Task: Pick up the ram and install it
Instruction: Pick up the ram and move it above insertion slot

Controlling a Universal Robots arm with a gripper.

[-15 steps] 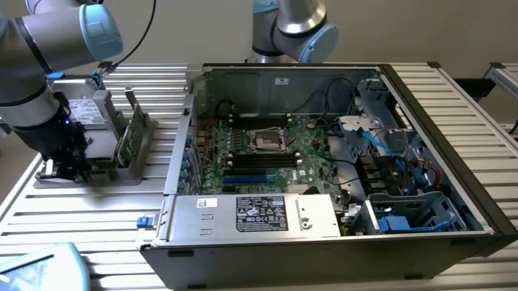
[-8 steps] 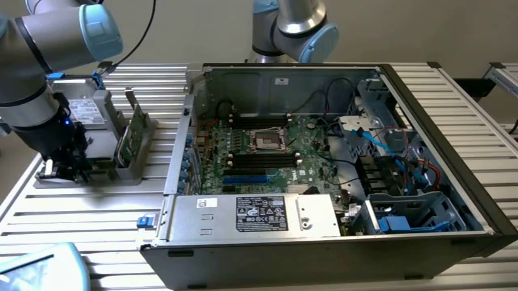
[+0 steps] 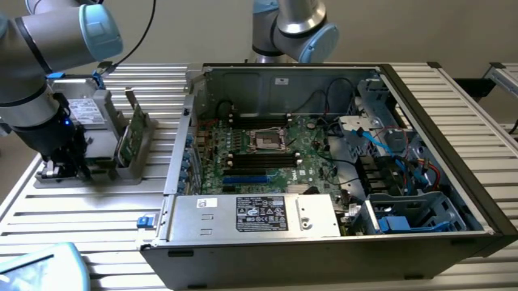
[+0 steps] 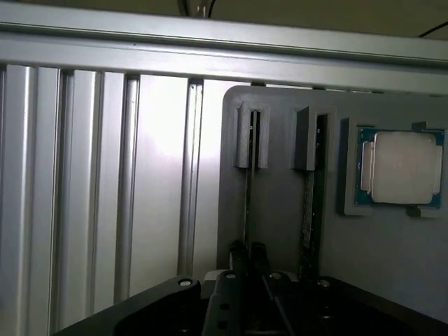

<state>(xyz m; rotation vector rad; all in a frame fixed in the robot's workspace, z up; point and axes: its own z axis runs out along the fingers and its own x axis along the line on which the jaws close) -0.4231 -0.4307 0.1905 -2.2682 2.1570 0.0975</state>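
Even overhead light, seemingly; glare on table slats (image 4: 159,119); case interior (image 3: 324,151) shadowed.

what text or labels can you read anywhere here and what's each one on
Nothing reads clearly.
power supply label: white print on black, too small to read
white sticker beside it: too small
sticker on case back wall: too small
label on grey holder: blurred
processor chip: no readable marking

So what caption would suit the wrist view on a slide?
The gripper poised at the ram, edge-on in a slot of the grey holder, a silver processor chip seated nearby.
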